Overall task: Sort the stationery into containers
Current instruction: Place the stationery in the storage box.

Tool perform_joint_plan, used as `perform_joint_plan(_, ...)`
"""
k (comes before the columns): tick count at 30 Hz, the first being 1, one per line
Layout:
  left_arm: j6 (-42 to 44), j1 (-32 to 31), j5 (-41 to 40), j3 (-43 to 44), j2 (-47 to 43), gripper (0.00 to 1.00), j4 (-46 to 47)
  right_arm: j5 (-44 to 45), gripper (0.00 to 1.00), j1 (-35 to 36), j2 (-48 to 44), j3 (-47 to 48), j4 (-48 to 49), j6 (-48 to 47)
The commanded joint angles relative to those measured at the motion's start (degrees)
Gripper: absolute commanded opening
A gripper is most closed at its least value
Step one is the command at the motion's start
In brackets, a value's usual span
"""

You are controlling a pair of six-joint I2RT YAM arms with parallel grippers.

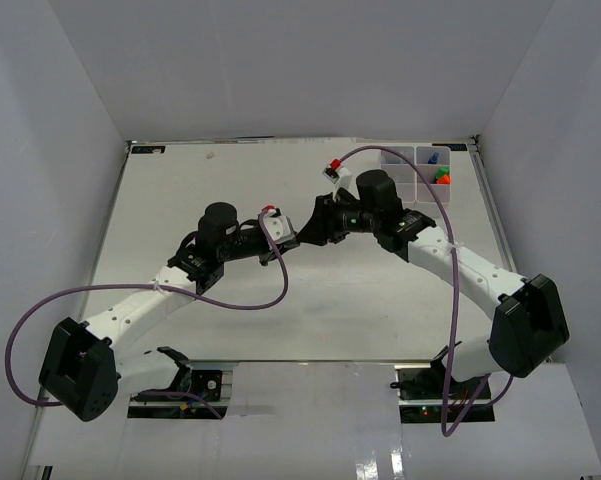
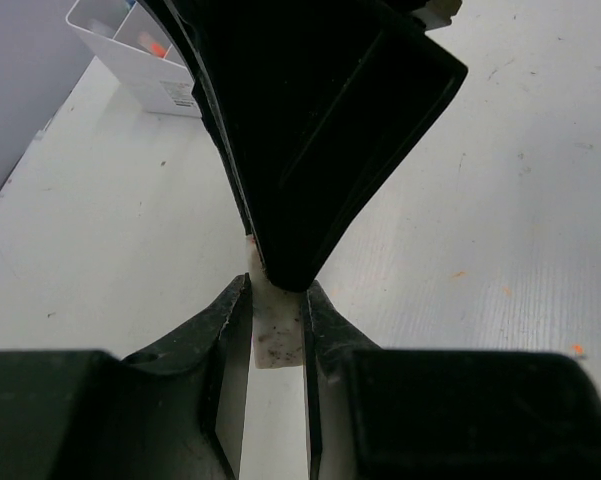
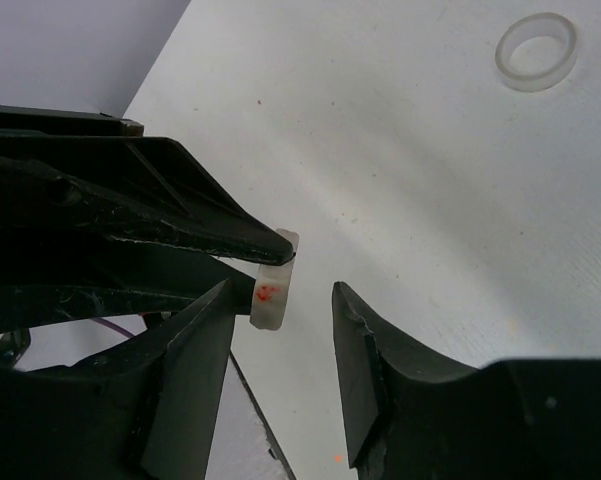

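The small pale block (image 3: pixel 270 297), whitish with an orange-red smudge on one face, is held well above the middle of the white table (image 1: pixel 380 300), where the two arms meet tip to tip. It is pinched between the narrow-set fingers of the left gripper (image 2: pixel 276 300), which reaches in from the left. Dark specks show on the block's face in the left wrist view. The right gripper (image 3: pixel 298 300) comes at it from the right, with its fingers standing apart on either side of the block. One finger lies just beside or against it, and a clear gap separates the other finger from it, so this gripper has no hold on the block. The block hangs clear of the table. In the left wrist view the black body of the right gripper fills the space straight ahead and hides most of what lies beyond. A clear tape ring (image 3: pixel 536 50) lies flat on the table, well apart from both grippers. A white divided box (image 1: pixel 398 178) stands at the far right corner of the table, well apart from the block. Its right-hand compartments hold a small blue item (image 1: pixel 433 157), a green one (image 1: pixel 441 172) and an orange one (image 1: pixel 442 182) just near of the green. These are too small to name.
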Motion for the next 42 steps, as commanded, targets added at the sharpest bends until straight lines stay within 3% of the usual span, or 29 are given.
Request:
perform_joint_plan(1,0.01,-0.28,1.87,-0.48,-2.09,0.02,2.15,0.43,0.48,0.98,0.64,2.8,1.79,0.09)
perform_joint_plan(3,-0.16,-0.28,2.13,-0.39,-1.92,0.02,2.15,0.78,0.44,1.24,0.9,2.72,1.79,-0.08)
perform_joint_plan(7,-0.42,-0.28,1.43,-0.83,-1.83,0.1,2.41,3.07,0.21,1.24,0.29,2.45,1.26,-0.78)
perform_joint_plan(10,-0.86,-0.28,0.37,-1.27,-1.92,0.24,3.12,4.3,0.08,1.24,-0.24,2.37,0.21,-1.57)
perform_joint_plan(16,-4.02,-0.28,-5.85,-2.06,-1.3,0.6,4.61,9.39,0.08,-0.51,-2.26,0.61,-2.51,-4.21)
perform_joint_plan(22,-12.98,-0.28,-20.41,-0.93,0.98,0.94,6.02,18.61,0.08,-12.17,-5.6,-1.59,-8.13,-7.54)
perform_joint_plan(26,-18.52,0.25,-29.57,2.93,4.4,0.98,1.47,25.37,0.08,-21.24,-6.66,-1.42,-11.13,-8.78)
perform_joint_plan(31,-24.5,3.5,-33.02,7.16,9.32,0.98,-3.91,31.19,0.08,-31.34,-4.29,1.13,-13.06,-9.84)
perform_joint_plan(36,-29.69,7.71,-35.91,10.06,12.58,0.98,-8.83,33.48,0.08,-38.38,0.89,5.35,-12.8,-9.14)
perform_joint_plan(42,-32.33,10.97,-35.05,11.21,14.17,0.98,-10.77,34.01,0.08,-40.42,9.68,12.37,-12.45,-7.99)
